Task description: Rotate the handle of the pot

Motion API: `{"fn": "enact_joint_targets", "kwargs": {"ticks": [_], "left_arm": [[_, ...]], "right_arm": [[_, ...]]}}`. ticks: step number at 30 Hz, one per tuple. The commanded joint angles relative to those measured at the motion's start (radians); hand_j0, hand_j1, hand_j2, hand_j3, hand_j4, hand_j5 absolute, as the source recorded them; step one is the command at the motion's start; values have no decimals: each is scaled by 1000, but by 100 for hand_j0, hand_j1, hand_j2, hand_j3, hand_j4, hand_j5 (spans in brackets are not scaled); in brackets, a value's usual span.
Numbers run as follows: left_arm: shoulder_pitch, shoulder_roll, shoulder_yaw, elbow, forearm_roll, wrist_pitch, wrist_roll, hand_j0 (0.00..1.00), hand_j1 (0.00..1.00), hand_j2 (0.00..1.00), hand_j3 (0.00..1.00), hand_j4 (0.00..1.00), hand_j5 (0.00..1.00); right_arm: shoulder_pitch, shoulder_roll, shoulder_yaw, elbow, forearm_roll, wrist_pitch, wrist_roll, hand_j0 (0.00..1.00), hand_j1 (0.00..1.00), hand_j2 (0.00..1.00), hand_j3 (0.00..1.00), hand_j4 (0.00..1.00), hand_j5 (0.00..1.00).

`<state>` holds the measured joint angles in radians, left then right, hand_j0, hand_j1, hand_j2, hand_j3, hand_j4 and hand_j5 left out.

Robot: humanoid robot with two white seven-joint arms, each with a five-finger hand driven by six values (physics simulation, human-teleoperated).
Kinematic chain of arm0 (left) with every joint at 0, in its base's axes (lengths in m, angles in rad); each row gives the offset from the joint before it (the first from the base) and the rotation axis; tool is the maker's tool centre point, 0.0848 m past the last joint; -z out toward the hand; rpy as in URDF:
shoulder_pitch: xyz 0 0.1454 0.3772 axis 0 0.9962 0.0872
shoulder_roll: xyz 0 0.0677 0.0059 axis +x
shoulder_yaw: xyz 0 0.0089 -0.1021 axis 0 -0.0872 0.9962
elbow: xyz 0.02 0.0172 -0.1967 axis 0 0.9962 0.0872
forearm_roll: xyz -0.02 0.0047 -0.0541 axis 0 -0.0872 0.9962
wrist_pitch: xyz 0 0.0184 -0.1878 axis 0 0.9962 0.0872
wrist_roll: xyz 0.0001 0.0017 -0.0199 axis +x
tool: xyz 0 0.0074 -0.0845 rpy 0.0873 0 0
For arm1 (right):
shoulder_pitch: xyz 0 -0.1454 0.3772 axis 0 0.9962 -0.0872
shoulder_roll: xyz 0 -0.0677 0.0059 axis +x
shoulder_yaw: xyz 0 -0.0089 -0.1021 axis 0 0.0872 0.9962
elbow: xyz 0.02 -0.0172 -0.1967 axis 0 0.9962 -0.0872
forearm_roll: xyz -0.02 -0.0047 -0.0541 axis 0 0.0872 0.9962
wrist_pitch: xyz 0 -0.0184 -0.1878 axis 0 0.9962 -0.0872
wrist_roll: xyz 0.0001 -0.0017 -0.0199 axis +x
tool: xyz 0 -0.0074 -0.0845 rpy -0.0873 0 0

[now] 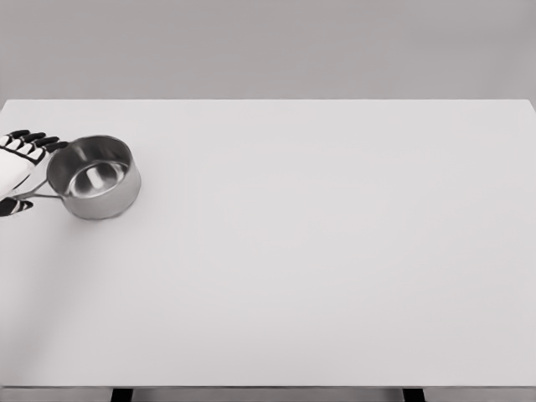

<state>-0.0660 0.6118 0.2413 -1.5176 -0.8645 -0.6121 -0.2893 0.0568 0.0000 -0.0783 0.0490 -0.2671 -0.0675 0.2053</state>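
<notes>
Since the pot (94,177) sits at the far left of the desk (318,251), your left hand (18,167) is right beside it. Its fingers (33,141) look spread around the thin handle (32,194), but you cannot tell if they squeeze it. Hold the handle snugly and swing it slowly, so the pot turns without sliding.

A broad white table (335,268) fills the view, with a plain grey wall (268,46) behind it.
</notes>
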Motion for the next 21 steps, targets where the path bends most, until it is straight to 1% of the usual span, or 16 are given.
{"fn": "enact_joint_targets", "kwargs": {"ticks": [1,4,7,10,14,15,18,21], "left_arm": [[-2,2,-3,23,6,1,1,100,100,100,100,100,100],[-5,2,-5,33,6,1,1,100,100,100,100,100,100],[-23,2,-8,48,6,1,1,100,100,100,100,100,100],[-48,2,-14,80,6,1,1,100,100,100,100,100,100],[-64,2,-28,102,6,1,1,100,100,100,100,100,100],[-74,0,-30,112,6,1,1,100,100,100,100,100,100],[-124,0,-77,163,4,1,1,100,100,100,100,100,100],[-153,0,-96,208,4,1,1,100,100,100,100,100,100]], "right_arm": [[0,0,0,0,0,0,0,100,100,100,100,100,100],[0,0,0,0,0,0,0,100,100,100,100,100,100],[0,0,0,0,0,0,0,100,100,100,100,100,100],[0,0,0,0,0,0,0,100,100,100,100,100,100],[0,0,0,0,0,0,0,100,100,100,100,100,100],[0,0,0,0,0,0,0,100,100,100,100,100,100],[0,0,0,0,0,-2,0,100,100,100,100,100,100],[0,0,0,0,0,0,0,100,100,100,100,100,100]]}}
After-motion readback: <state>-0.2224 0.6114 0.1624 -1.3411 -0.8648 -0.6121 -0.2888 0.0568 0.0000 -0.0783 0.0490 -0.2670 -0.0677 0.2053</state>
